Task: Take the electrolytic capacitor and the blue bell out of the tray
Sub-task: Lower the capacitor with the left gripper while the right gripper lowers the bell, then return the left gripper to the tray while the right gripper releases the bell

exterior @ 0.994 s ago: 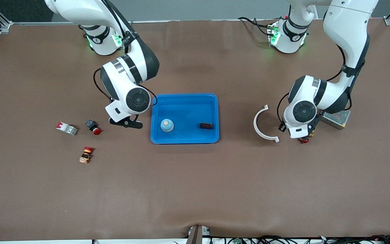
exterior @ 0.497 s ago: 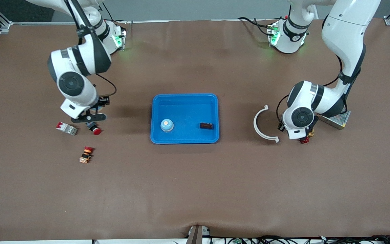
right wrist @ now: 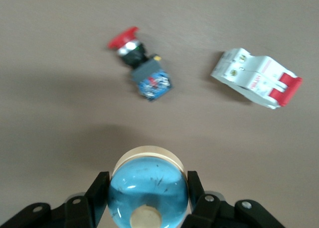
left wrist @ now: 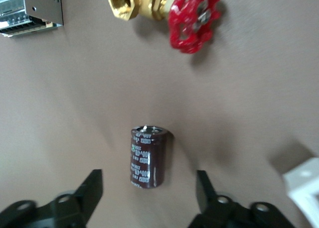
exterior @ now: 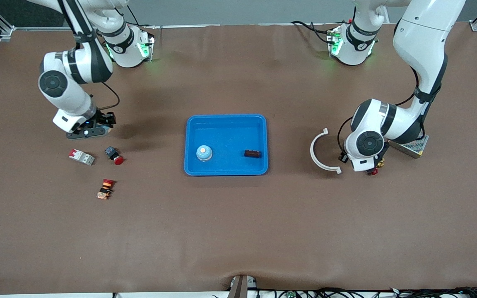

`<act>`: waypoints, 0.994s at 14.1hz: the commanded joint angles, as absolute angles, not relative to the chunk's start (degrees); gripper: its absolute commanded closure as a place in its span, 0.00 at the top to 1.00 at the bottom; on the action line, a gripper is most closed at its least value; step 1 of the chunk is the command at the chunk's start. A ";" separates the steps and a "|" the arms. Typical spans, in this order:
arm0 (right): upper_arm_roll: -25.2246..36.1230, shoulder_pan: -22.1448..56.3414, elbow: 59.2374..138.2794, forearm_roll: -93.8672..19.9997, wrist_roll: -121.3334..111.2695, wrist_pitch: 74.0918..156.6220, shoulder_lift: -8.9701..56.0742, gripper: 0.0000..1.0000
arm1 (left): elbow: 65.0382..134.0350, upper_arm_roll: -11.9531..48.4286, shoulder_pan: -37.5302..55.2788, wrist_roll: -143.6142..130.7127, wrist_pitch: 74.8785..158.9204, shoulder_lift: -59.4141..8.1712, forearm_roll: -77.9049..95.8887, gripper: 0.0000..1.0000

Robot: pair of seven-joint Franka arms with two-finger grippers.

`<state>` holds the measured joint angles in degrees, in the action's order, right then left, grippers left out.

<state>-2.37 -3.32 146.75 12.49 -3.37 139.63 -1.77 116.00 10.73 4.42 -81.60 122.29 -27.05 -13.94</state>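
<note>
Toward the left arm's end of the tabletop, the left gripper (left wrist: 148, 190) hangs low with its fingers spread wide on either side of a dark brown capacitor (left wrist: 148, 156). The capacitor lies flat, touched by neither finger. Its pale printing is too small to read.

Near it are one brass valve with a red handwheel (left wrist: 169, 11), one mesh-sided power supply (exterior: 410, 145) and one white curved bracket (exterior: 321, 153).

The right gripper (right wrist: 147, 183) is clamped on a blue bell (right wrist: 148, 198), over the tabletop at the right arm's end. Near it lie one circuit breaker (exterior: 82, 157) and two push buttons (exterior: 114, 155) (exterior: 106, 188).

Mid-table, the blue tray (exterior: 226, 118) holds a second bell (exterior: 204, 152) and one dark block (exterior: 252, 154). Broad brown surface runs from these things to the tabletop's camera-side edge.
</note>
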 commanded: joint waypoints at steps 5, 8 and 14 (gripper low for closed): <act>-3.34 -13.62 151.34 13.36 -14.50 148.42 -2.64 0.00 | 105.32 12.13 13.78 -94.55 117.96 -25.57 -14.24 1.00; -3.34 -15.55 152.31 13.36 -14.50 153.53 0.52 0.00 | 100.21 12.39 18.09 -101.67 117.86 -27.41 -13.19 1.00; -3.43 -18.89 152.40 13.27 -14.33 163.29 8.60 0.00 | 90.71 12.39 26.44 -120.56 118.83 -36.90 -11.51 0.96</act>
<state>-2.41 -16.78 152.18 12.50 -14.07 160.83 6.97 95.52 12.53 24.49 -116.58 119.26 -32.09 -12.23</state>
